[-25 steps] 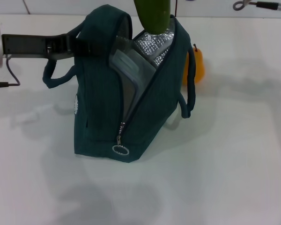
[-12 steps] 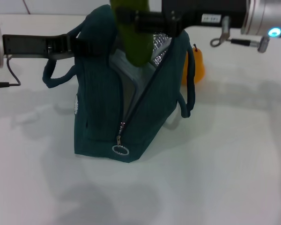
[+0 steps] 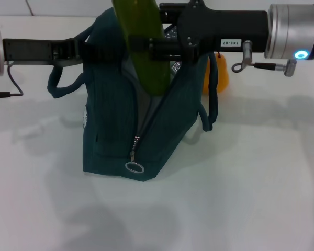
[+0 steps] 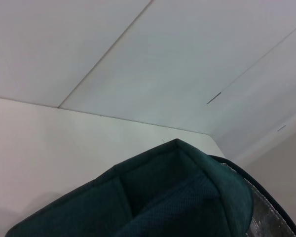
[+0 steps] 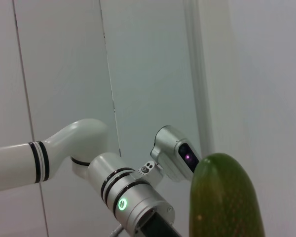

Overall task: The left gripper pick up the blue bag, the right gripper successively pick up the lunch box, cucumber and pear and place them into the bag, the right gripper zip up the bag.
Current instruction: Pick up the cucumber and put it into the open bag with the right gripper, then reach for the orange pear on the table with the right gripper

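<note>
Now | right gripper (image 3: 146, 46) jaws pinch cucumber (image 3: 141, 47), top cropped | left gripper (image 3: 91, 50) holds blue bag (image 3: 115, 120) | pear (image 3: 222, 73) half-hidden

One blue bag (image 3: 115, 120), one cucumber (image 3: 141, 47), one pear (image 3: 222, 73) (mostly hidden), two grippers: left gripper (image 3: 97, 51), right gripper (image 3: 146, 46).

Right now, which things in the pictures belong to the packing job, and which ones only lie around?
Job: blue bag, cucumber in the right gripper, pear behind the bag, left gripper at the bag's top.

Around: white table, black cable.
</note>
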`<state>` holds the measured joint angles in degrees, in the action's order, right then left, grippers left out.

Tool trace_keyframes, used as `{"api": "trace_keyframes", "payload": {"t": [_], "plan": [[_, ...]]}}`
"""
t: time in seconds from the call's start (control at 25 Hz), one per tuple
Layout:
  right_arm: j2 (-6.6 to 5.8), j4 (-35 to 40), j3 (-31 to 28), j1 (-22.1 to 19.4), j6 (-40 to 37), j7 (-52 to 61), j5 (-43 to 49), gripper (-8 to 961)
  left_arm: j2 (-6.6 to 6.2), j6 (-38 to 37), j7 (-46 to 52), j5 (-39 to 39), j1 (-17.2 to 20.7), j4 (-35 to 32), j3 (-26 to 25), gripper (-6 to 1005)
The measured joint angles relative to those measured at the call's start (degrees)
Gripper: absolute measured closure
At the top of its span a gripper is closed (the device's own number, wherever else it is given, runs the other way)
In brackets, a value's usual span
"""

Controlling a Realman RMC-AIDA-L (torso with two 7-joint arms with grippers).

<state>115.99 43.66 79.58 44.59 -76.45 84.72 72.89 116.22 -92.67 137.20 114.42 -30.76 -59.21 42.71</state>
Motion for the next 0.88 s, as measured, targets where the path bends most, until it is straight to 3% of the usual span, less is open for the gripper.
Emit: {"api": "trace_keyframes", "payload": {"t": [0.24, 0.36, 0.56, 0.88], "plan": [[-0.25, 0.0, 0.0, 0.1, -0.3, 0.4, 0.3, 368, 0.04, 0.0, 0.0, 0.0, 0.0, 0.0, 0.1, 951], [-0.4, 0.4, -0.4, -0.2, -0.4, 0.9, 0.3, 121, 0.05, 0.0, 0.0, 0.0, 0.1, 0.0, 0.0, 951], [-1.36, 3.9, -4.1, -3.7, -0.3, 1.1, 0.9, 92, 0.04, 0.0, 0.0, 0.2, 0.8, 0.0, -0.3, 951], [-2.77, 5.1, -17.7, -11.9, 0.0, 0.8, 5.1, 95, -0.06, 0.5, -0.1, 0.4, 1.5, 0.1, -0.4, 951]]}}
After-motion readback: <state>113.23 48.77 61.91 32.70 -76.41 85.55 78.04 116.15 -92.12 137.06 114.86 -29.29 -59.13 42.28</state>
